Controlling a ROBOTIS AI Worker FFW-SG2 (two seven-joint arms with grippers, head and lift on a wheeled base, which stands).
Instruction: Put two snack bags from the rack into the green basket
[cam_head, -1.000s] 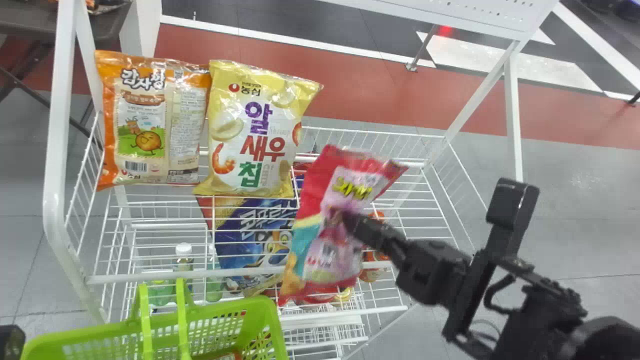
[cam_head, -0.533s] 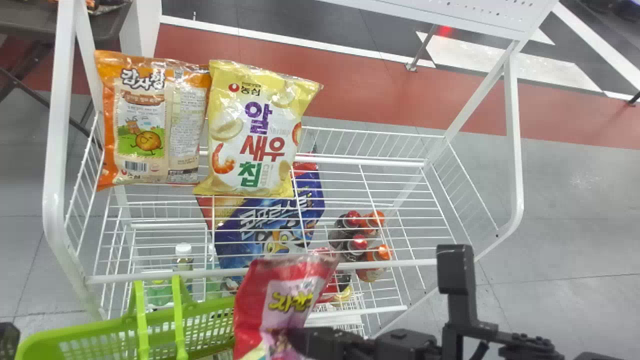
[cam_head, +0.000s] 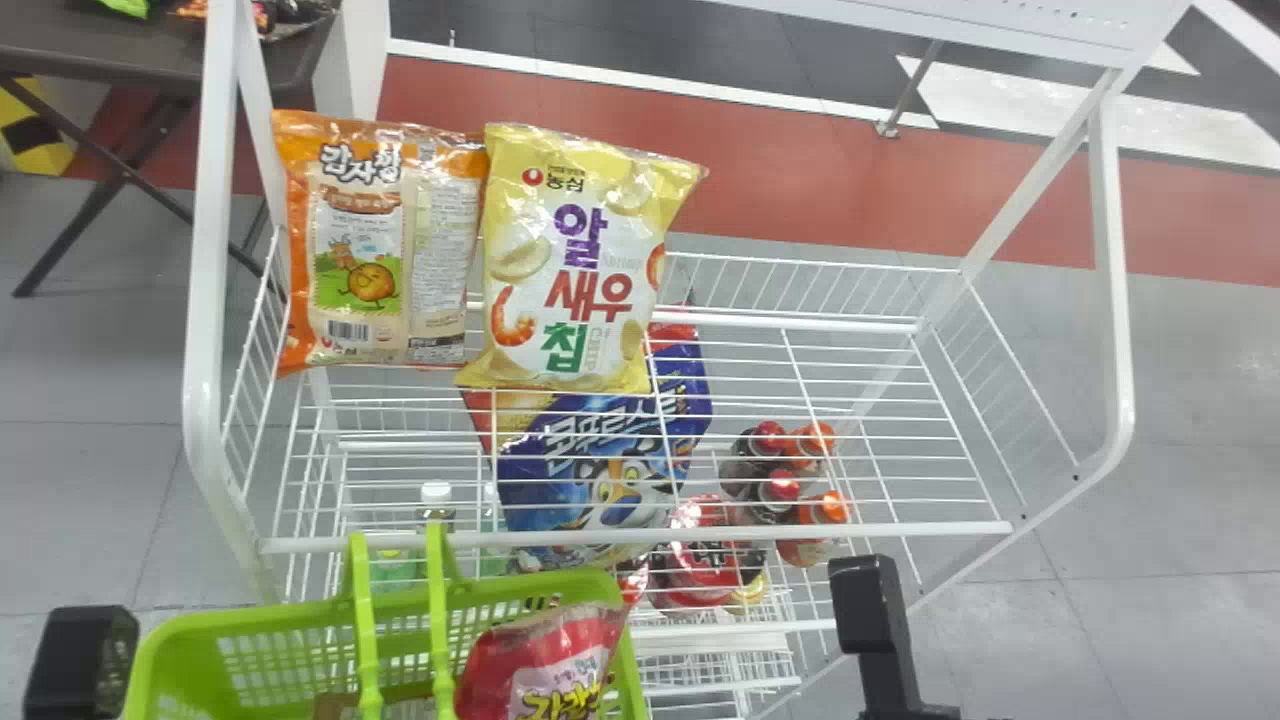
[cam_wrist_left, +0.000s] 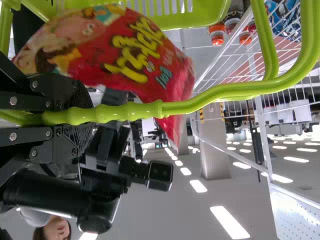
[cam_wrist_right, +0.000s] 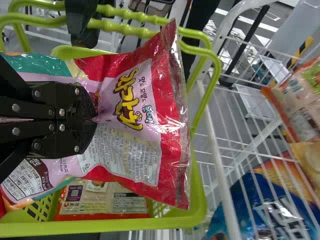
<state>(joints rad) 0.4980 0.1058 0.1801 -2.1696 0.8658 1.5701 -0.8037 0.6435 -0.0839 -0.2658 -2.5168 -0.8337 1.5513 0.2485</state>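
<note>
Pinching the red snack bag (cam_wrist_right: 127, 95) between 2 closed fingers of the right gripper (cam_wrist_right: 92, 119), right over the mouth of the green basket (cam_wrist_right: 100, 229)! Gripping the basket's handle (cam_wrist_left: 220, 93) in the left gripper (cam_wrist_left: 87, 115), fingers closed around it. Look inside, beneath: 1 paler snack bag (cam_wrist_right: 100, 205), lying flat. Over to the rack (cam_head: 1110, 300), see 1 orange bag (cam_head: 360, 240) beside 1 yellow bag (cam_head: 570, 270), and, lower, 1 blue bag (cam_head: 560, 500) and some bottles (cam_head: 812, 545).
</note>
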